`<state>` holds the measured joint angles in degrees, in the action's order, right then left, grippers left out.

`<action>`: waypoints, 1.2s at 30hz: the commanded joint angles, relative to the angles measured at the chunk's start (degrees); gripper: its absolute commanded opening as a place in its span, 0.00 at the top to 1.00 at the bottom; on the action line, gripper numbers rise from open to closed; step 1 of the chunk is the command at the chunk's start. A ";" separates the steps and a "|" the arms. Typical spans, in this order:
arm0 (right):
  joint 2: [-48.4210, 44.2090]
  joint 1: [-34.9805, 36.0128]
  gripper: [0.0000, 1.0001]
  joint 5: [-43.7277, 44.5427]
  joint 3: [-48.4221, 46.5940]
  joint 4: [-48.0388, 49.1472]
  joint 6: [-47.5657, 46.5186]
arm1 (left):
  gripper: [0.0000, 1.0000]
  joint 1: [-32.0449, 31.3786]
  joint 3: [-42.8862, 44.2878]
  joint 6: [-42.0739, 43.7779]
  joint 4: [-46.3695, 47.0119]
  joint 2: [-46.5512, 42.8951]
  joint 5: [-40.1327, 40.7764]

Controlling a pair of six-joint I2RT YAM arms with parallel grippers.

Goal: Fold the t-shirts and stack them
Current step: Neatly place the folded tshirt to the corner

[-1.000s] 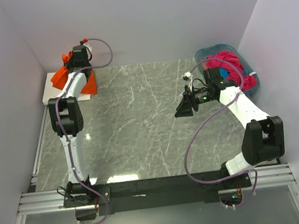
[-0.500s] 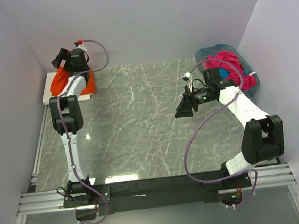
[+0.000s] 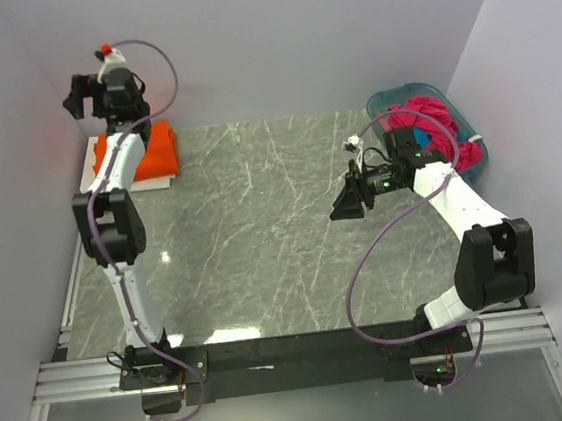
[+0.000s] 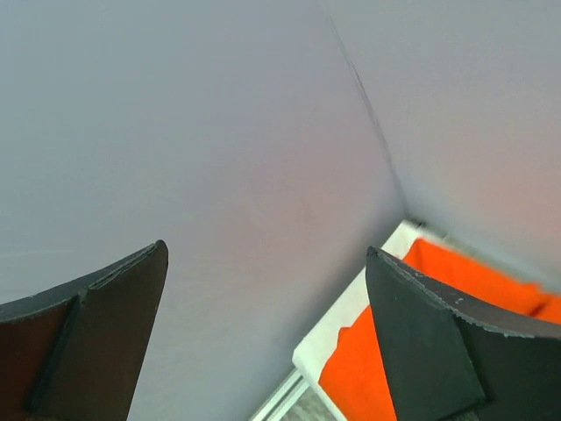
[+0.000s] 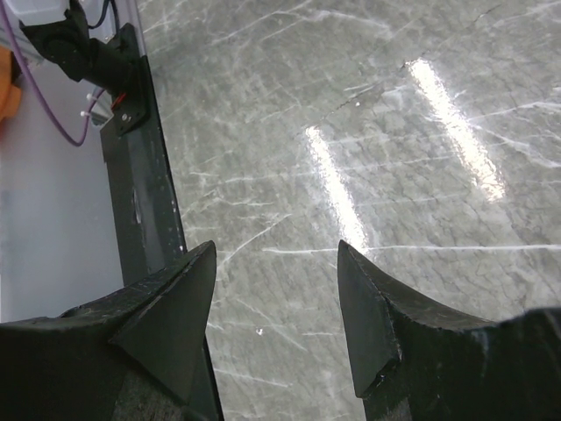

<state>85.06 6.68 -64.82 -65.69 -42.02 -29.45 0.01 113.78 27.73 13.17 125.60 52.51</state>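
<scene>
A bright orange t-shirt lies folded at the table's far left corner, on top of a flat white piece. My left gripper hangs above and behind it, close to the wall, open and empty. The left wrist view looks between its fingertips at the bare wall, with the orange t-shirt low on the right. More t-shirts, mostly magenta, are heaped in the teal basket. My right gripper hovers open over bare table, left of the basket.
The grey marble table is boxed in by pale walls at the left, back and right. The teal basket stands at the far right. A black rail with the arm bases runs along the near edge.
My left gripper has opened, let go of the orange t-shirt and risen towards the back wall. The shirt now lies flatter on the white piece. The right arm has barely moved.
</scene>
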 commanded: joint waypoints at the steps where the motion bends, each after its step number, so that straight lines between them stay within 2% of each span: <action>1: -2.70 -0.61 0.35 0.31 -1.98 0.01 -0.34 | 0.00 -0.19 0.32 -11.18 -8.04 -12.29 -3.80; 4: -2.62 -0.79 0.35 0.22 -2.16 -0.43 -1.13 | 0.00 1.65 -1.62 -21.98 -22.19 -18.36 -13.73; 5: -2.53 -0.79 0.35 0.22 -2.25 -0.87 -1.22 | 0.01 2.36 -2.41 -24.97 -25.01 -20.03 -21.41; 6: -2.53 -0.70 0.35 -0.04 -2.34 -1.04 -1.40 | 0.01 4.36 -3.72 -31.87 -27.73 -23.35 -25.14; 7: -2.61 -0.79 0.35 -0.05 -2.34 -1.05 -1.75 | 0.01 5.78 -7.65 -34.90 -29.93 -25.12 -30.31; 8: -2.53 -0.70 0.35 -0.05 -2.42 -1.22 -1.84 | 0.02 7.53 -10.39 -37.72 -29.96 -26.88 -35.23; 9: -2.53 -0.79 0.35 -0.22 -2.51 -1.40 -2.10 | 0.03 11.64 -13.29 -44.01 -29.17 -30.03 -46.42; 10: -2.27 -0.79 0.35 -0.22 -2.60 -1.75 -2.45 | 0.02 13.77 -19.49 -46.68 -27.60 -31.19 -52.02; 12: -2.18 -0.70 0.35 -0.31 -2.86 -2.27 -2.98 | 0.01 18.07 -24.28 -52.82 -22.15 -31.91 -65.70; 13: -2.09 -0.79 0.35 -0.66 -2.95 -2.54 -3.24 | 0.02 18.62 -26.83 -53.99 -20.74 -31.39 -68.65; 14: -2.09 -0.70 0.35 -0.75 -2.95 -2.89 -3.33 | 0.12 18.80 -27.55 -54.53 -19.16 -30.86 -71.12; 16: -2.26 -0.70 0.35 -0.84 -2.78 -2.72 -3.24 | 0.22 18.53 -27.91 -54.88 -19.15 -28.14 -72.37; 19: -2.09 -0.70 0.35 -0.66 -2.77 -2.54 -3.42 | 0.40 18.45 -26.94 -54.88 -21.08 -24.01 -69.75; 20: -1.91 -0.79 0.35 -0.66 -2.78 -2.80 -3.51 | 0.57 18.45 -26.77 -54.71 -21.08 -22.96 -69.22; 23: -1.30 -0.79 0.35 -0.66 -2.95 -3.24 -3.95 | 0.80 18.36 -26.33 -54.44 -21.35 -18.65 -66.50; 26: -1.12 -0.79 0.35 -0.40 -2.95 -3.07 -3.77 | 0.90 18.27 -25.45 -54.71 -20.38 -14.52 -62.55; 32: -0.60 -0.70 0.35 0.13 -2.78 -2.80 -3.42 | 0.94 18.18 -19.39 -54.45 -20.90 -4.86 -59.37; 36: 0.11 -0.79 0.34 0.22 -2.86 -2.89 -3.42 | 0.94 18.27 -15.53 -52.95 -23.27 -0.89 -53.85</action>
<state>84.97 6.33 -64.12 -66.32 -44.64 -32.47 18.15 93.89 -26.22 -9.67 123.26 -6.46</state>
